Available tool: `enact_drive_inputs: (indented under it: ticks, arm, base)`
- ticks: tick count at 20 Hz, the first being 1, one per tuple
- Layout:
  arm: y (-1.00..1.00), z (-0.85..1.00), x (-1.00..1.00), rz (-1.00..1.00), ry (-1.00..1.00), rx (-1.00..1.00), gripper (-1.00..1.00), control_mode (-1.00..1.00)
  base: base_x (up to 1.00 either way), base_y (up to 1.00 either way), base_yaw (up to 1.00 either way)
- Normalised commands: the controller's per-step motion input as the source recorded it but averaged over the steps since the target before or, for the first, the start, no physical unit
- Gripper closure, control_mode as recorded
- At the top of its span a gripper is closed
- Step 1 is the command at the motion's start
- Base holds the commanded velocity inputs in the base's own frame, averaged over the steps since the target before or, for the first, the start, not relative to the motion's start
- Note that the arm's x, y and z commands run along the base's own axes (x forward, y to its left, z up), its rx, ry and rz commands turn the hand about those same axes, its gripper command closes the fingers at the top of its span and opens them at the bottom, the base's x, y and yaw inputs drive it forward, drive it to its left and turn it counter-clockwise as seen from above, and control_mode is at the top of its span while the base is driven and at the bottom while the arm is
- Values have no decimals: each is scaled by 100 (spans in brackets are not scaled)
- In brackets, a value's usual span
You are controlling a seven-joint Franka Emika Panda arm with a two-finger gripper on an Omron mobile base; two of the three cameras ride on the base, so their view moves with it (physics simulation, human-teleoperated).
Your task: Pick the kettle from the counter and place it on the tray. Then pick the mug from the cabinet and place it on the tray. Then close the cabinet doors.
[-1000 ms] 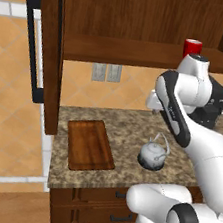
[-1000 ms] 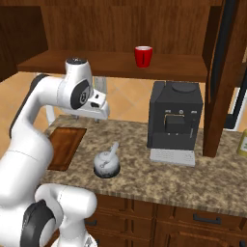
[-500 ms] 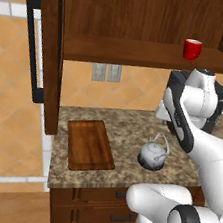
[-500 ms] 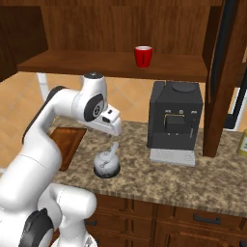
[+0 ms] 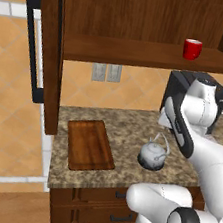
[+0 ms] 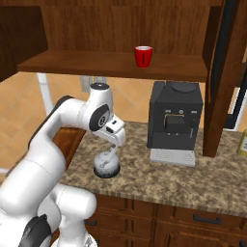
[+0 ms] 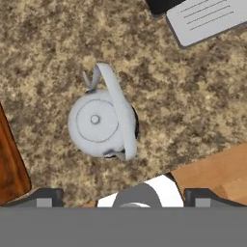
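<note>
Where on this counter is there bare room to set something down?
The tray is bare, and granite counter lies open between it and the kettle, back to the wall outlets. It's crowded on the right: kettle, gripper above it, and coffee machine close together.

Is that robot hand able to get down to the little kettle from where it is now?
Probably yes. The gripper hangs open right above the kettle, with nothing between them and bare counter around it.
</note>
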Motion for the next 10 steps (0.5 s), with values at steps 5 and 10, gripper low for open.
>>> enact_drive_inputs:
  ticks: [5, 10]
  arm:
    - [-18, -28, 0, -3, 0, 5, -100, -100]
    - [-15, -23, 4, -3, 0, 4, -100, -100]
  base:
    - [0, 0, 0]
    - [0, 0, 0]
